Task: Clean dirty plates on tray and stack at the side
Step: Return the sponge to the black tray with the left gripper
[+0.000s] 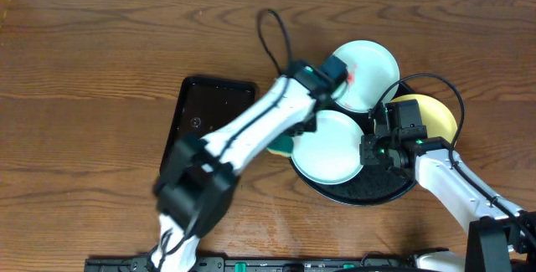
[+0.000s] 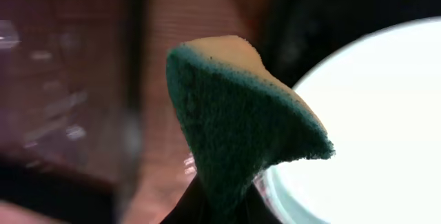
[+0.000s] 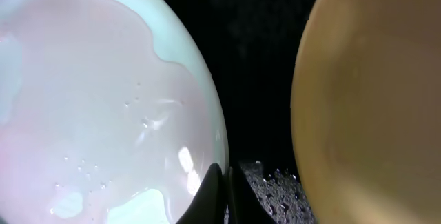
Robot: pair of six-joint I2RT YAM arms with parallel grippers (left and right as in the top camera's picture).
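Overhead looks straight down; both close wrist views share one mint plate.

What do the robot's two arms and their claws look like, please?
Both the left arm and right arm have white tubular links, black joint housings, green lights near the wrist and black cable loops. The right claw has slim black fingers.

There's a big round black tray with a wet, mint-white front plate lying flat inside it, a mint-white back plate with a red streak overlapping its far rim, and a pale yellow plate at its right edge
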